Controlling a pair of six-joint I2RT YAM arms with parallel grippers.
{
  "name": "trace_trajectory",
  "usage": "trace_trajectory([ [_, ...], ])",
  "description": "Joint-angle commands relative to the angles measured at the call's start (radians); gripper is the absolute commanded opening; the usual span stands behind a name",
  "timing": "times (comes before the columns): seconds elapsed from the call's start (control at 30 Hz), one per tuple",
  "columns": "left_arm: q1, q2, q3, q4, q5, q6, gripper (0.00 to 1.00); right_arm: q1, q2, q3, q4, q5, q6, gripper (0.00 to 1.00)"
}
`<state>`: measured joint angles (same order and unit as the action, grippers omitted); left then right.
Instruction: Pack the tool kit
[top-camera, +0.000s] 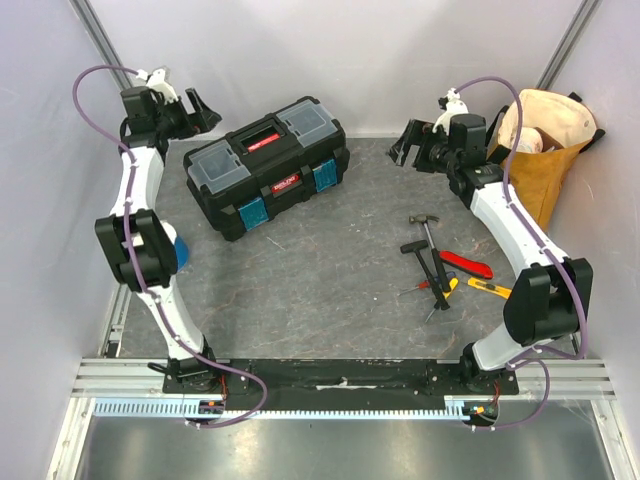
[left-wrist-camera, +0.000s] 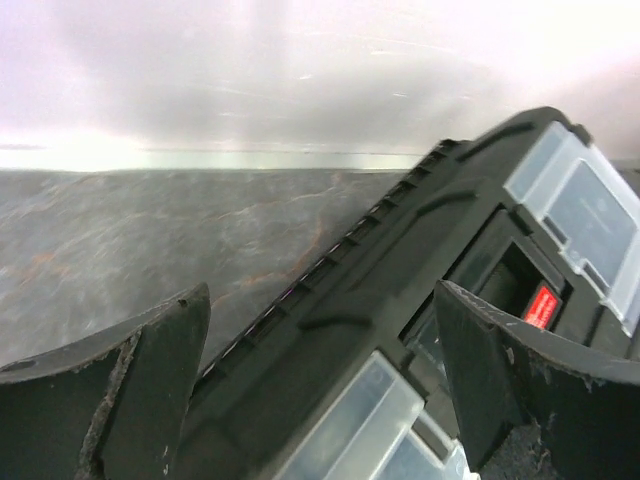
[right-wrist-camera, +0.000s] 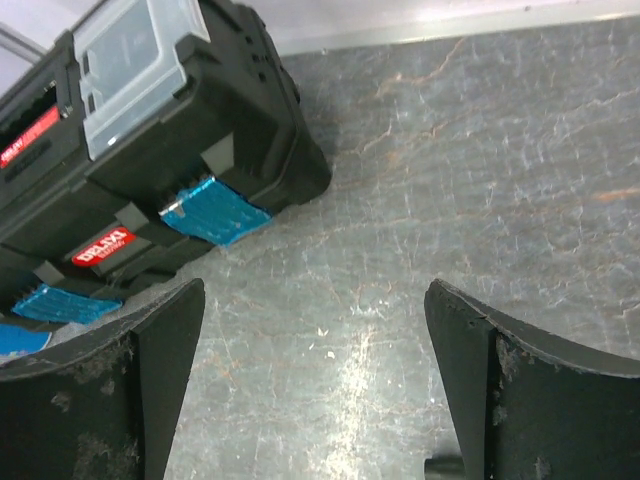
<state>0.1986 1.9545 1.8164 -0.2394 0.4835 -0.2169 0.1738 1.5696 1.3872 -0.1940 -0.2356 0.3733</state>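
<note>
Both arms hang over the tabletop (top-camera: 330, 280) with jaws spread wide and empty. The left gripper (top-camera: 203, 110) is just beside the closed black toolbox (top-camera: 268, 165), which lies ahead of those jaws, its long axis slanting away to their right. The right gripper (top-camera: 405, 143) faces the box from well apart. The hammer (top-camera: 428, 232), red-handled pliers (top-camera: 455, 262) and yellow knife (top-camera: 490, 290) lie loose behind the right jaws, nearer that arm.

We see a mustard-yellow tote bag (top-camera: 560, 170) in the far right corner and a small blue cup (top-camera: 180, 252) by the left side of the grey marbled table (top-camera: 330, 285).
</note>
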Motion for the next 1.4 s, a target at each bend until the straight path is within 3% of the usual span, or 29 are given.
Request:
trace_trajectory([
  [0.0, 0.004, 0.112, 0.162, 0.062, 0.290, 0.011, 0.98, 0.013, -0.043, -0.028, 0.034, -0.008, -0.008, 0.98],
  [0.1, 0.007, 0.153, 0.192, 0.046, 0.426, 0.028, 0.98, 0.030, -0.043, -0.043, 0.028, 0.013, -0.019, 0.98],
  [0.27, 0.007, 0.150, 0.133, 0.032, 0.441, 0.077, 0.99, 0.056, -0.013, -0.043, 0.022, 0.016, -0.028, 0.98],
  [0.53, 0.005, 0.126, 0.081, -0.130, 0.552, 0.160, 0.99, 0.084, 0.047, -0.034, 0.019, -0.008, -0.027, 0.98],
  [0.77, 0.004, 0.043, -0.029, -0.219, 0.483, 0.142, 0.91, 0.115, 0.095, -0.036, 0.022, -0.031, -0.022, 0.98],
  [1.07, -0.128, -0.156, -0.280, -0.255, 0.259, 0.042, 0.83, 0.162, 0.142, -0.085, 0.091, -0.057, 0.067, 0.98],
  [1.37, -0.148, -0.345, -0.523, -0.215, 0.171, -0.113, 0.81, 0.176, 0.201, -0.189, 0.381, -0.229, 0.291, 0.98],
])
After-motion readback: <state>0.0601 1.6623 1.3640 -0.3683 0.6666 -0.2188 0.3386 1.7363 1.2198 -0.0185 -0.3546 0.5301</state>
